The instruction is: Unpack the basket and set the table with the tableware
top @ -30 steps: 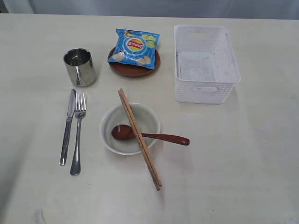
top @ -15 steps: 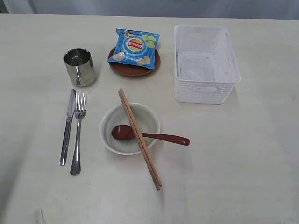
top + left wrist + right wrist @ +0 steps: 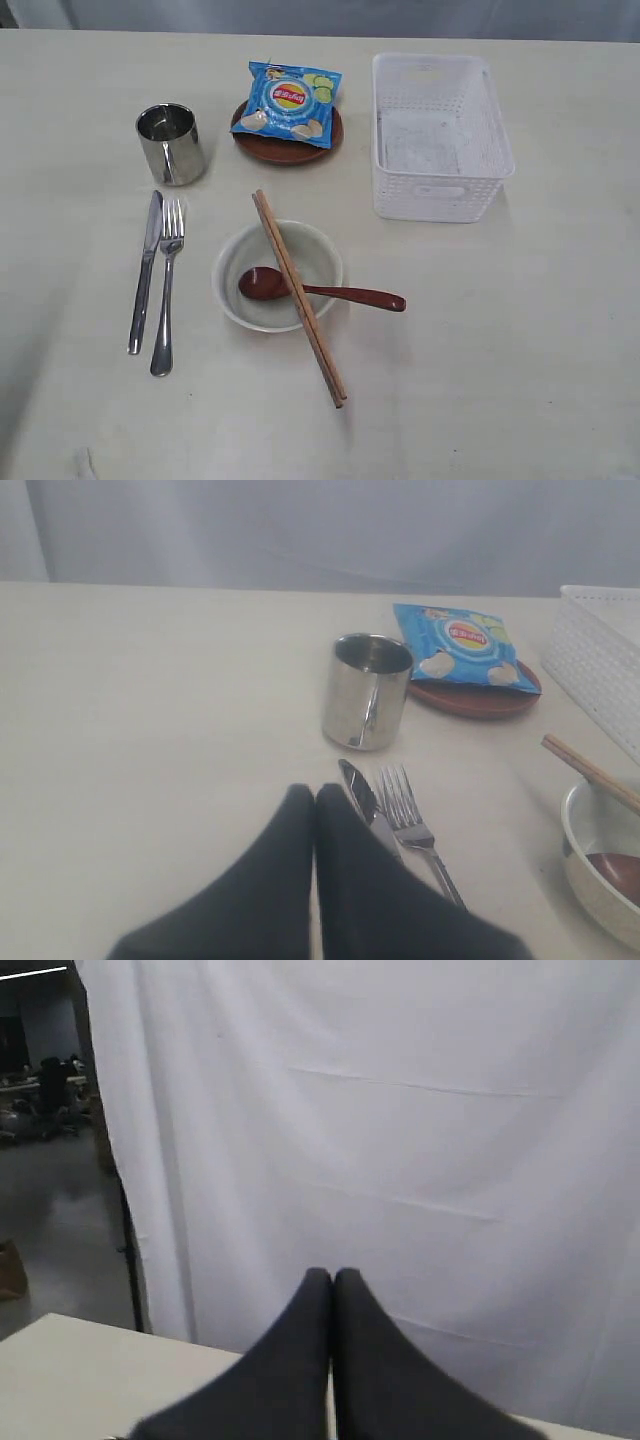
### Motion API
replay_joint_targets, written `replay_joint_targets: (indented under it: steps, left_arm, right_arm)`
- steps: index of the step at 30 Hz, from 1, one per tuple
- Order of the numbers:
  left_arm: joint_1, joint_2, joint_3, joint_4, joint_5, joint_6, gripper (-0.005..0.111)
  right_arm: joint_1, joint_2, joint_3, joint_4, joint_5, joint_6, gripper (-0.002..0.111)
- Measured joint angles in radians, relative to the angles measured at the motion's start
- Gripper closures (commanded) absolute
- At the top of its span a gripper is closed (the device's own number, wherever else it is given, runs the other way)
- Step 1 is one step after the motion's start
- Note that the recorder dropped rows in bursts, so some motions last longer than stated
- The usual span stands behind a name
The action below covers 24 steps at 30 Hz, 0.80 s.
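The white basket [image 3: 440, 135] stands empty at the back right of the table [image 3: 520, 350]. A steel cup [image 3: 170, 143] stands back left, with the knife [image 3: 145, 268] and fork [image 3: 167, 285] side by side in front of it. The cream bowl [image 3: 277, 275] holds the reddish-brown spoon [image 3: 320, 290], and chopsticks [image 3: 297, 294] lie across its rim. A blue chip bag [image 3: 291, 101] lies on the dark-brown plate [image 3: 287, 138]. Neither arm shows in the exterior view. My left gripper [image 3: 315, 792] is shut and empty, held above the table, back from the knife [image 3: 362, 798]. My right gripper [image 3: 332, 1275] is shut, facing a white curtain.
The left wrist view also shows the cup [image 3: 366, 691], the fork [image 3: 410, 815], the chip bag [image 3: 457, 646] on its plate [image 3: 480, 698], the basket's corner [image 3: 600, 650] and part of the bowl [image 3: 600, 865]. A white curtain [image 3: 400, 1140] hangs beyond the table's edge.
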State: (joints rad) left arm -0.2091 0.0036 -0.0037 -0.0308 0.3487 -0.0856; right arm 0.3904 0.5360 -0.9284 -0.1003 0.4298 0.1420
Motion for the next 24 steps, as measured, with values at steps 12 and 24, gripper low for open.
replay_joint_targets:
  steps: [12,24]
  left_arm:
    - [0.0,0.0,0.0,0.0,0.0,0.0,0.107]
    - [0.0,0.0,0.0,0.0,0.0,0.0,0.107]
  right_arm:
    - [-0.06,-0.121,0.405,-0.206,-0.056,0.055,0.109]
    - [-0.223,-0.319,0.677,-0.196,-0.157,0.185,0.109]
